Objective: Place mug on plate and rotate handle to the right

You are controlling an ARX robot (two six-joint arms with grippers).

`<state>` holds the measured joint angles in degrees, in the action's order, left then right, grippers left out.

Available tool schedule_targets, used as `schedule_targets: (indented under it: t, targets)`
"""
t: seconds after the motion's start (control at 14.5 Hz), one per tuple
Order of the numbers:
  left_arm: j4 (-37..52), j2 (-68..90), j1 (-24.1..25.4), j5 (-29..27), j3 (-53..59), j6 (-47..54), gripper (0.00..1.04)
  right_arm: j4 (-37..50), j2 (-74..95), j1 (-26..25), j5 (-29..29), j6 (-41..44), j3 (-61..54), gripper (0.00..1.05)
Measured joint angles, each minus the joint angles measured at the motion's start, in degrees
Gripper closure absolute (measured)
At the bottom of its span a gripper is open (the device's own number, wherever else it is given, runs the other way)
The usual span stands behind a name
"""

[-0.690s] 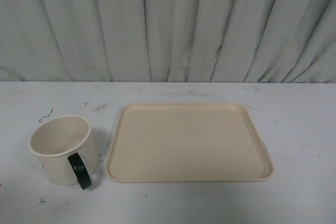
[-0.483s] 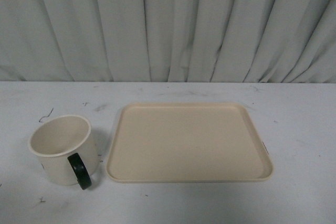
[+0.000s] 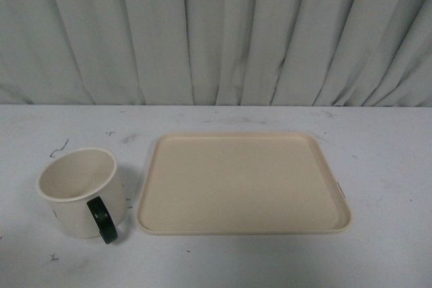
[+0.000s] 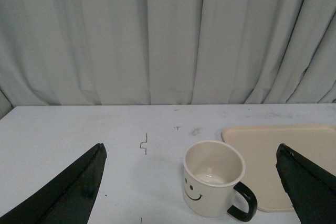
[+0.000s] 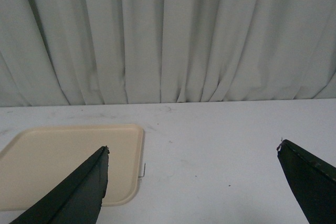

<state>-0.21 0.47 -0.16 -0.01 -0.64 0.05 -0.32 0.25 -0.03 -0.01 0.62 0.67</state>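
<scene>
The mug point(image 3: 79, 192) stands on the bench point(image 3: 378, 139) just left of the plate point(image 3: 243, 183), ahead of the left fingers point(image 4: 73, 190), which gape wide; the right fingers point(image 5: 73, 192), also spread, lie farther off.

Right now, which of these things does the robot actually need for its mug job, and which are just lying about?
Part of the job:
- the mug, standing on the table to the left of the plate
- its black handle
- the plate, with nothing on it

Just there:
- the table
- dark scuff marks on the table
- the curtain behind
</scene>
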Motion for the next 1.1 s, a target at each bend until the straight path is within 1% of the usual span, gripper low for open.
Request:
schedule_targets:
  t: [0.48, 0.55, 0.62, 0.69, 0.76, 0.83, 0.97, 1.03, 1.1]
  targets:
    - [0.0, 0.0, 0.0, 0.0, 0.0, 0.0, 0.07, 0.0, 0.0, 0.0, 0.0, 0.0, 0.0, 0.06]
    - [1.81, 0.85, -0.81, -1.31, -0.02, 0.42, 0.07, 0.0, 0.0, 0.0, 0.0, 0.0, 0.0, 0.06]
    - [8.72, 7.08, -5.4, -4.83, -1.05, 0.96, 0.07, -0.02, 0.0, 0.0, 0.0, 0.0, 0.0, 0.06]
    - [14.25, 17.51, -10.19, -3.72, -4.24, 0.98, 0.07, 0.02, 0.0, 0.0, 0.0, 0.0, 0.0, 0.06]
    - [16.9, 24.04, -11.76, -2.05, -6.75, 0.98, 0.07, 0.02, 0.0, 0.0, -0.02, 0.0, 0.0, 0.06]
    - [16.81, 33.55, -12.85, -0.35, -11.47, 0.98, 0.07, 0.0, 0.0, 0.02, 0.0, 0.0, 0.0, 0.06]
    - [11.96, 49.09, -13.44, 4.28, -19.71, 0.76, 0.07, 0.02, 0.0, 0.0, 0.0, 0.0, 0.0, 0.06]
    - [9.77, 57.77, -12.87, 7.1, -24.68, 0.92, 0.07, 0.0, 0.0, 0.0, 0.0, 0.0, 0.0, 0.06]
    - [8.17, 63.28, -11.5, 8.39, -28.83, 1.51, 0.07, 0.02, 0.0, 0.02, 0.0, 0.0, 0.0, 0.06]
